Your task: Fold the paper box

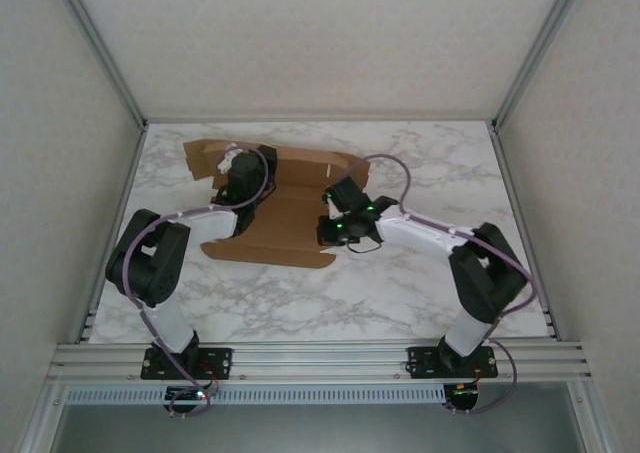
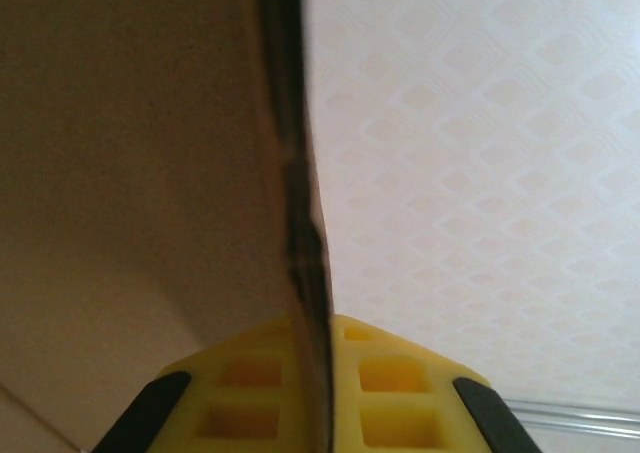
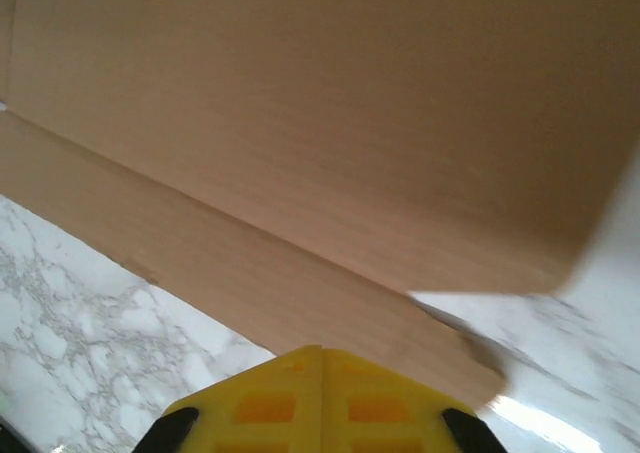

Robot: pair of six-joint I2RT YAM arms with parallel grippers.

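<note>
Most of the paper box [image 1: 285, 223] is seen from above lying flat, mid marble worktop [image 1: 400, 293] between pale walls [image 1: 60, 123]; only the long back panel and its end flaps are raised, so folding is judged barely begun. Left wrist: left claw [image 2: 315, 398] is clamped on an upright cardboard edge. Right wrist: right claw [image 3: 322, 403] is closed above a creased panel.

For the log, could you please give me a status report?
Left gripper jaws shut on a raised flap of the box. Right gripper jaws shut, at its right edge. Nothing blocking.
</note>
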